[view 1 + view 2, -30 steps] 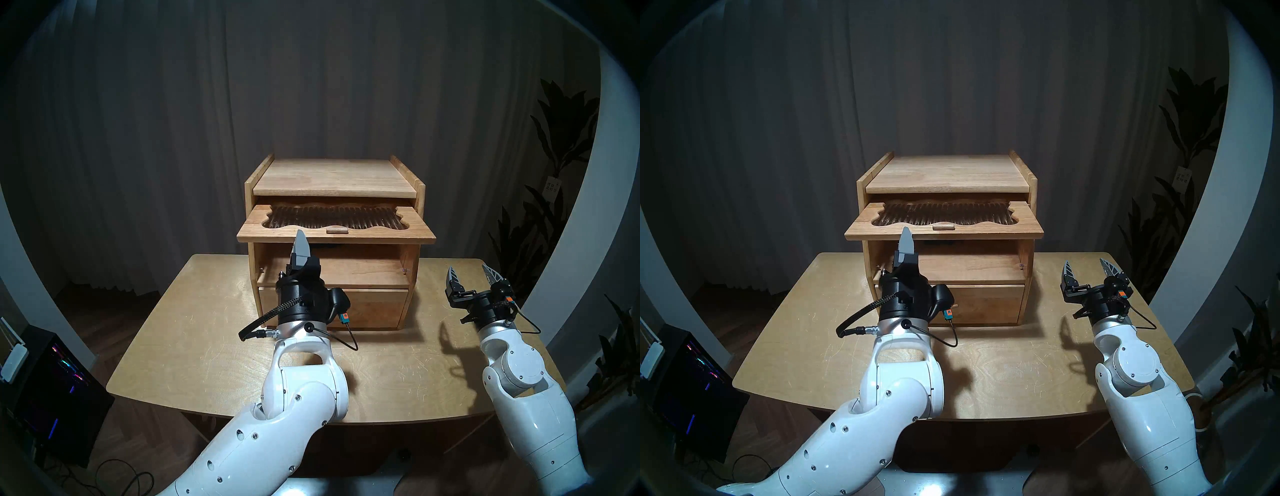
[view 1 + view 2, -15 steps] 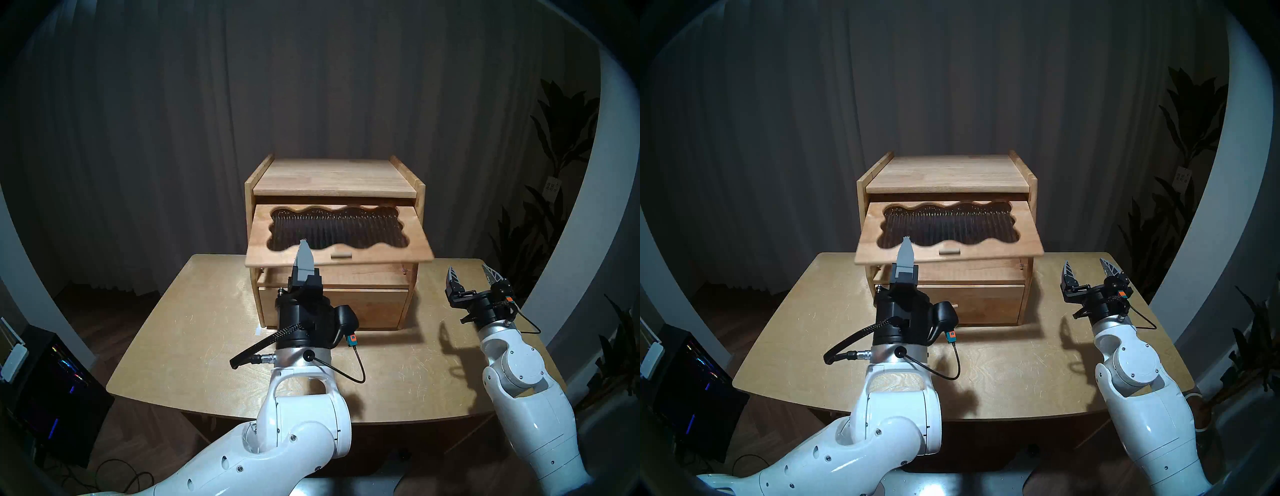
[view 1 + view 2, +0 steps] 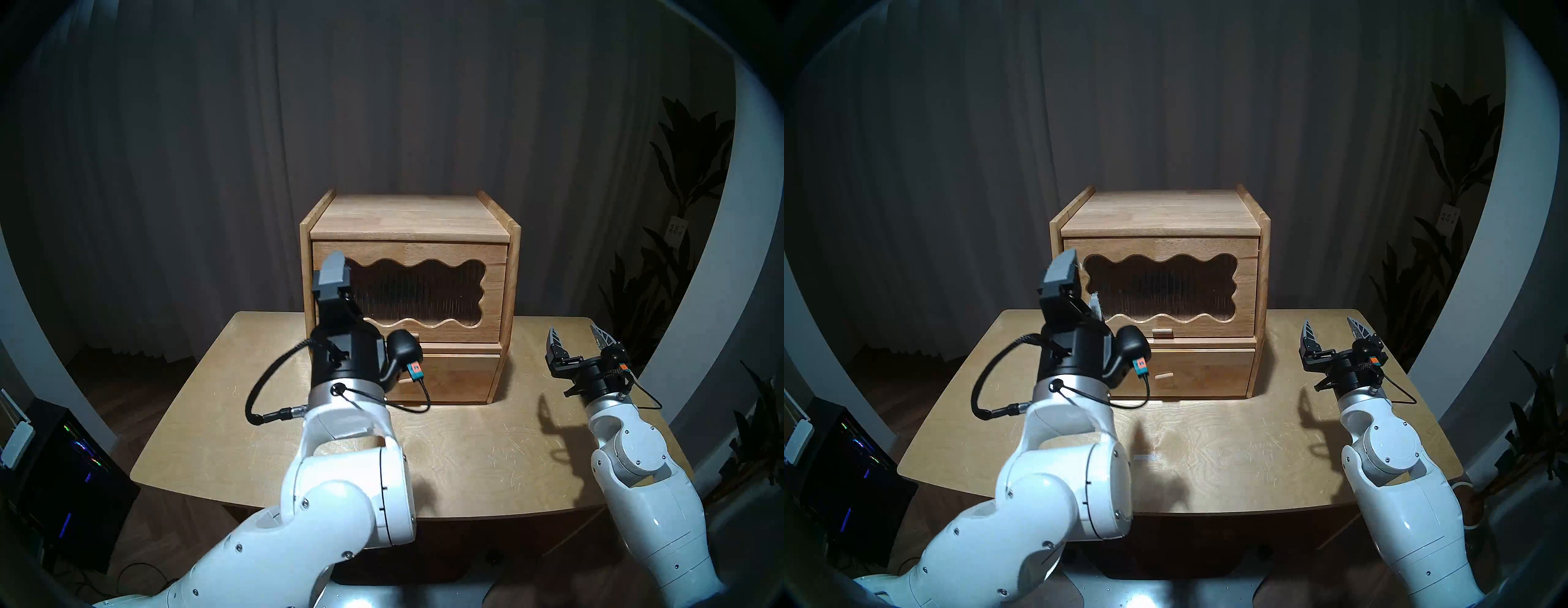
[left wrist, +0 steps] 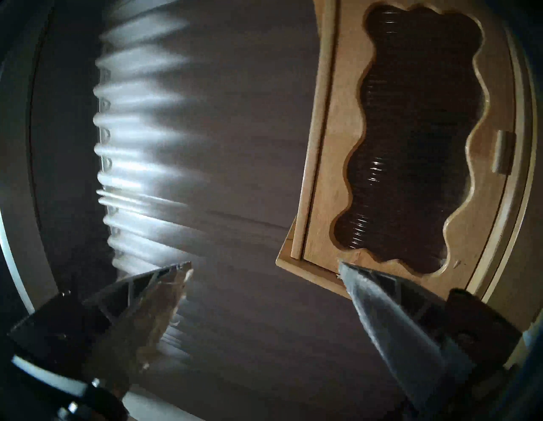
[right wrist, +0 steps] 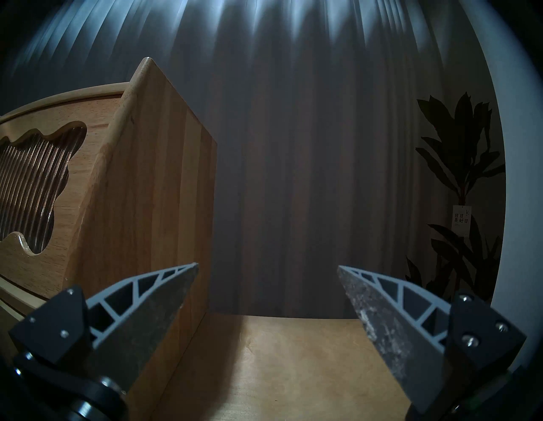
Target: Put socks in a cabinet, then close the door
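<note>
On the table, head views: cabinet [image 3: 410,293] stands at the far middle of the table [image 3: 466,450]; door [image 3: 488,263] hangs flat over the upper compartment, its tab handle [image 3: 1163,333] just above the drawer [image 3: 1208,373].
Head views, left gripper [image 3: 337,276]: raised in front of the door's left edge, fingers pointing forward; contact with the wood cannot be told.
Head views, right gripper [image 3: 580,339]: well to the right of the cabinet, above the table, jaws spread and empty.
Left wrist view: left gripper [image 4: 264,267] has its jaws wide apart, holding nothing; one fingertip lies over the door [image 4: 329,205] corner.
Right wrist view: right gripper [image 5: 267,269] gapes empty beside the cabinet [image 5: 152,191] side wall.
Socks: hidden; the ribbed window [image 3: 1161,288] shows only a dark blur.
</note>
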{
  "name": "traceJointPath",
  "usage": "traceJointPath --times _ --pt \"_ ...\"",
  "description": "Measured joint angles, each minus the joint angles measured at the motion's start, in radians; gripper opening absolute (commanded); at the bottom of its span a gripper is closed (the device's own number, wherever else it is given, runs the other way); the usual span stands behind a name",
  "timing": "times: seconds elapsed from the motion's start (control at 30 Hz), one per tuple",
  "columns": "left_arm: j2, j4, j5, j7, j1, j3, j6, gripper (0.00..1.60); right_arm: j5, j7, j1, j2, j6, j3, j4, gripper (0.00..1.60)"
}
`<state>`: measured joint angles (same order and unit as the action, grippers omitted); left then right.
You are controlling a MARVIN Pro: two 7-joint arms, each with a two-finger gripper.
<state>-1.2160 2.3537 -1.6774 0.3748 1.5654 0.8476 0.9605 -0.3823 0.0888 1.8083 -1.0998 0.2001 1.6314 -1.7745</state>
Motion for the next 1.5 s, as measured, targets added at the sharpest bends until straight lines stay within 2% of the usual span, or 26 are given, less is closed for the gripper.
traceJointPath --times 0.17,0.5,1.1,1.5 --pt "-0.021 0.049 0.076 0.020 0.009 0.087 0.001 1.60 0.000 -0.001 0.000 0.000 0.000 0.000 0.004 1.60" --pt "-0.045 0.062 0.203 0.064 0.047 0.255 0.001 1.60 0.000 -0.002 -0.001 0.000 0.000 0.000 0.013 1.60" --pt "-0.055 -0.100 0.433 0.161 0.109 0.569 0.001 1.60 0.000 -0.005 -0.003 0.000 0.000 -0.001 0.027 1.60" --pt "-0.080 -0.101 0.587 0.220 0.099 0.718 -0.013 1.60 0.000 -0.007 -0.012 0.000 0.000 0.002 0.029 1.60"
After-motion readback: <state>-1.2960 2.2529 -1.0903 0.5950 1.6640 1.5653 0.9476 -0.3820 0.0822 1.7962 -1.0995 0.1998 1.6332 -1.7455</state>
